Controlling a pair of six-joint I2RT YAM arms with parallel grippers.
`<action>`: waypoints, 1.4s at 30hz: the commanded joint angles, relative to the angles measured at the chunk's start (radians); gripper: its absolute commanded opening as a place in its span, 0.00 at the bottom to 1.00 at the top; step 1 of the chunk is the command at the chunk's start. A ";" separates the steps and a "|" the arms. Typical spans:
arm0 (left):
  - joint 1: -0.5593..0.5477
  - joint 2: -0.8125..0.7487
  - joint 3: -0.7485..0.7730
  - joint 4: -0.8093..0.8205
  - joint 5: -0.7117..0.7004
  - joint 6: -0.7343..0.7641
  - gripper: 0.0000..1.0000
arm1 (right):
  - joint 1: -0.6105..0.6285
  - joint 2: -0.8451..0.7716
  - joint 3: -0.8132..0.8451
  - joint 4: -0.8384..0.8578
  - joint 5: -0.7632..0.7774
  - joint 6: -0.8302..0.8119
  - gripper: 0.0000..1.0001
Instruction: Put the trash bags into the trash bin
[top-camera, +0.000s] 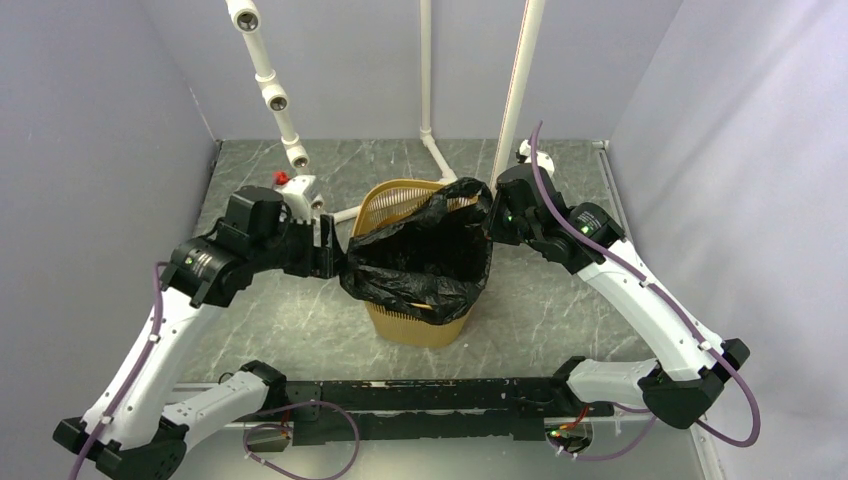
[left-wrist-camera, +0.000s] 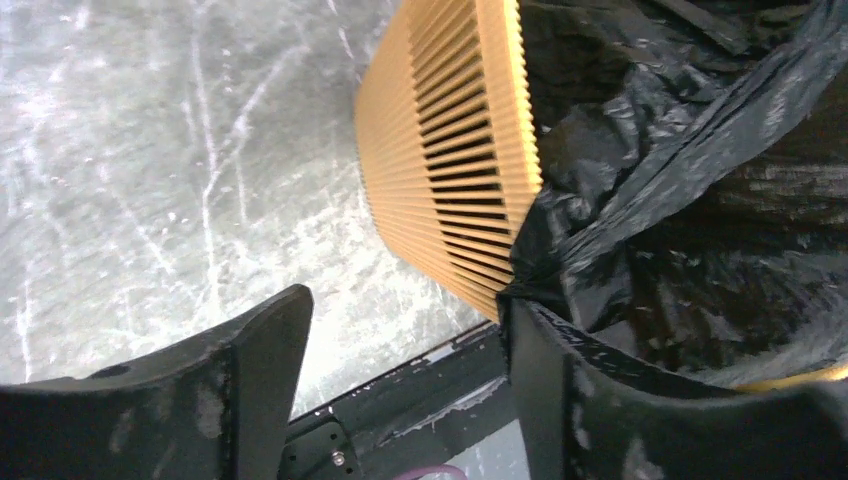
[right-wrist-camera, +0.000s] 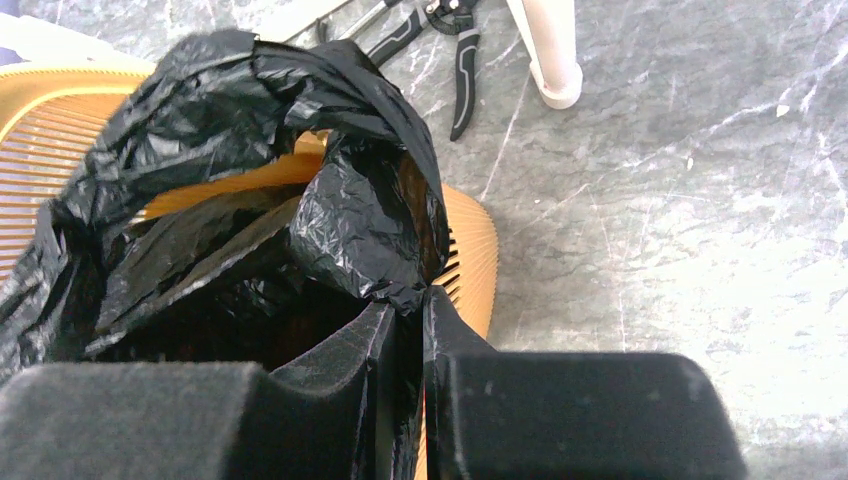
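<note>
The left gripper (left-wrist-camera: 405, 310) stands open beside the black trash bag (top-camera: 420, 255), holding nothing. The right gripper (right-wrist-camera: 405, 300) pinches the bag's far-right edge. The bag sits mostly inside the orange trash bin (top-camera: 415, 328), whose far-left rim is bare, so I judge the task nearly done.

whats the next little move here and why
Probably the right gripper should draw its pinched fold of the trash bag outward and down over the rim of the trash bin. Its jaws are shut on the film, which stands bunched above that corner, the far rim is bare, and the left gripper is open, holding nothing.
</note>
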 joint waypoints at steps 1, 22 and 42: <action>0.003 -0.059 0.094 -0.051 -0.163 -0.085 0.80 | 0.000 -0.030 0.017 0.056 -0.003 0.008 0.00; 0.002 -0.375 -0.221 0.355 0.272 -0.564 0.83 | 0.000 -0.018 0.021 0.063 -0.023 0.013 0.00; 0.003 -0.402 -0.330 0.441 0.266 -0.578 0.23 | 0.000 -0.018 0.009 0.061 -0.014 0.008 0.00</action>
